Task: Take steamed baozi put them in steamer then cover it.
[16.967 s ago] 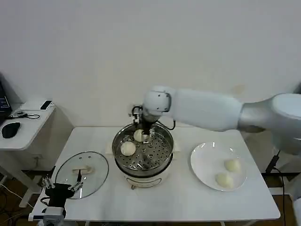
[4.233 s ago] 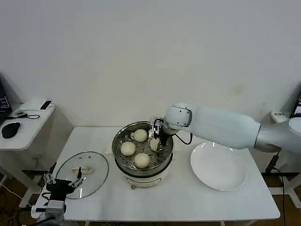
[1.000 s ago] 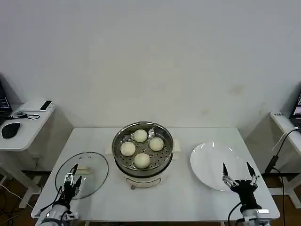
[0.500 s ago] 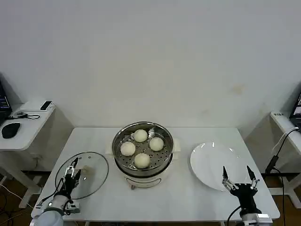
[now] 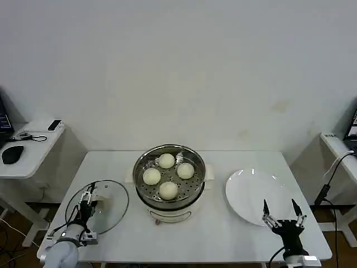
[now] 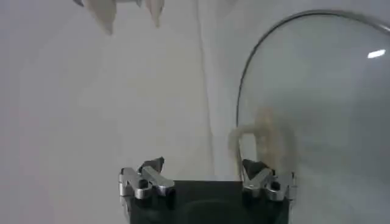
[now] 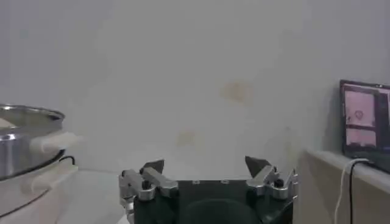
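Since a second ago my left gripper (image 5: 86,202), fingers apart, has crept over the cover (image 5: 97,205), its handle (image 6: 263,141) just ahead. I'd straddle that bar squarely before closing. Right gripper (image 5: 283,216) waits, spread.

White table (image 5: 223,234), flat white plate (image 5: 251,195) at its right, side desk (image 5: 28,148) — dark mouse (image 5: 12,153), perhaps

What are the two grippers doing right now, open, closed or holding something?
Left gripper: open, holding nothing, over the cover.
Right gripper: open, holding nothing, at the plate's near edge.
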{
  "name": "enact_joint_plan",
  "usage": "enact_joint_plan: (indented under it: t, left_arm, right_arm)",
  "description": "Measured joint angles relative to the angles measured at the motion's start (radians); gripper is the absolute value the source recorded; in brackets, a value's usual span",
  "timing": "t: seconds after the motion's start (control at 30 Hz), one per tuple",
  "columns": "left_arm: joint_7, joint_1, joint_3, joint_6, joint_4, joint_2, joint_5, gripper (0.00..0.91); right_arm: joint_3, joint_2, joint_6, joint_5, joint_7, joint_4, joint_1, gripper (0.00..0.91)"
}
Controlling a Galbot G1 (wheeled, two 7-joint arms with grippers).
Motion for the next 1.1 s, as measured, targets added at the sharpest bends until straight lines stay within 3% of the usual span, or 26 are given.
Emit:
enact_joint_plan:
  t: [0.6, 1.1]
  left_arm:
    - [-0.016, -0.002, -0.024, -0.030, 0.021, -0.016, 0.012, 0.000]
    - [-0.011, 0.088, -0.138, 0.018, -0.144, -0.011, -0.005, 0.000]
  right_arm:
    - [-0.004, -0.009, 0.000, -0.003, -0.002, -0.002, -0.001, 0.907]
    - [-0.011, -0.023, -0.008, -0.016, -0.010, 0.017, -0.016, 0.907]
